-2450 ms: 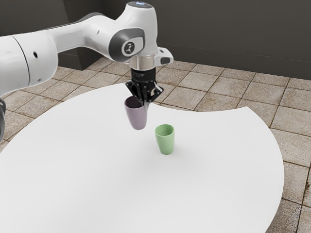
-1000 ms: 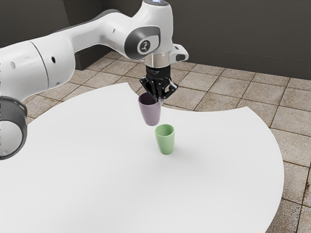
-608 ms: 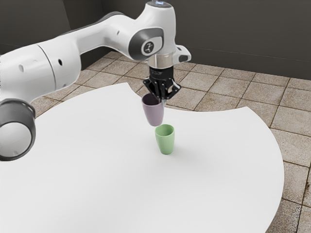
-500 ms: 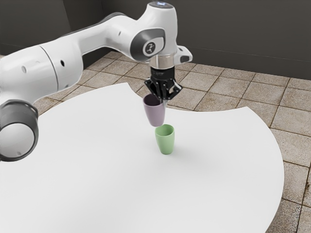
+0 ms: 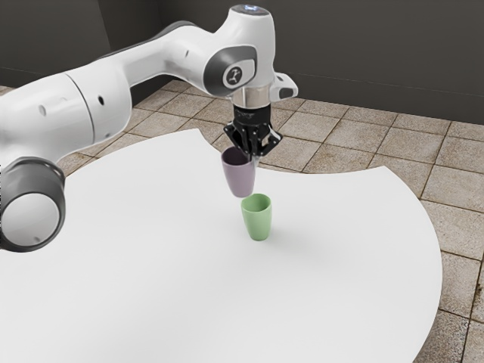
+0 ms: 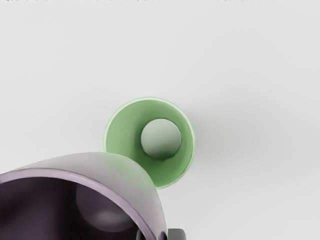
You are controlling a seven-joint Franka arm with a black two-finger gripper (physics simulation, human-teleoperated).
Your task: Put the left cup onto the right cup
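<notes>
Earlier we carried the purple cup [image 5: 240, 175] toward the exterior view's right; it hangs just above and beside the green cup [image 5: 256, 218], not touching, over the white table [image 5: 151, 287]. Our gripper [image 5: 250, 154] points straight down, clamped on its rim. In the wrist view the purple cup [image 6: 75, 200] hides part of the green cup's [image 6: 120, 135] rim.

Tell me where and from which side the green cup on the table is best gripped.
Probably by its rim wall, from straight above, one finger inside and one outside: the green cup stands upright, mouth open, without a handle. The claw holds the purple cup by its rim likewise.
</notes>
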